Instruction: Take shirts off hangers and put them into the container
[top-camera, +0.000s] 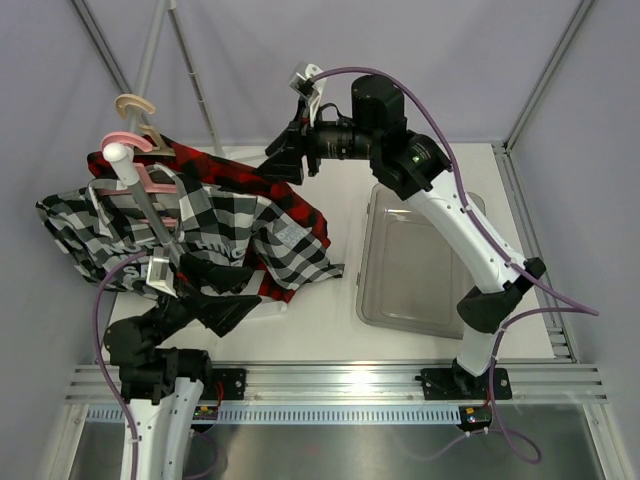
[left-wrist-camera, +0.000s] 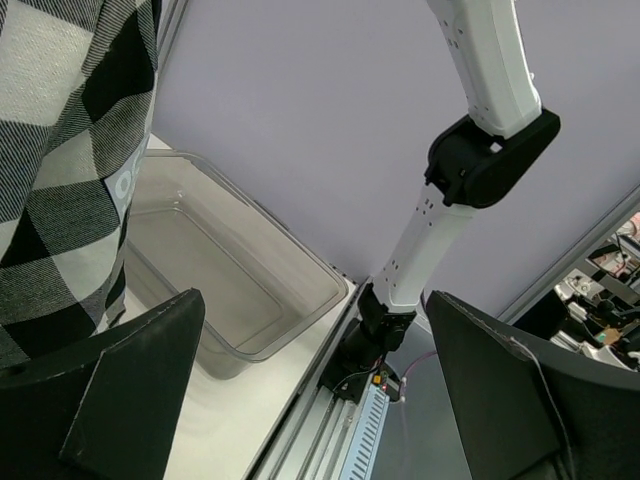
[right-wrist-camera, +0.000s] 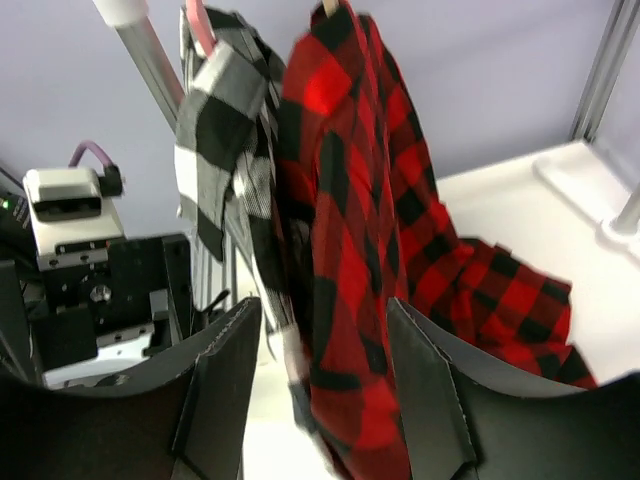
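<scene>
The red-and-black shirt (top-camera: 232, 177) hangs from the beige hanger (top-camera: 135, 108), its lower part trailing on the table. The black-and-white shirt (top-camera: 205, 232) hangs on the pink hanger (top-camera: 128, 143) beside it. My right gripper (top-camera: 277, 160) is at the red shirt's far side. In the right wrist view its fingers (right-wrist-camera: 225, 385) stand either side of the red shirt (right-wrist-camera: 350, 290), with a gap showing on the left. My left gripper (left-wrist-camera: 315, 390) is open and empty below the black-and-white shirt (left-wrist-camera: 60, 150). The transparent container (top-camera: 415, 262) lies on the right.
A grey rack pole (top-camera: 150, 205) with a white cap slants from the back left and carries both hangers. Frame posts stand at the back corners. The right arm's base (left-wrist-camera: 385, 330) and the rail sit in front of the container (left-wrist-camera: 235, 270).
</scene>
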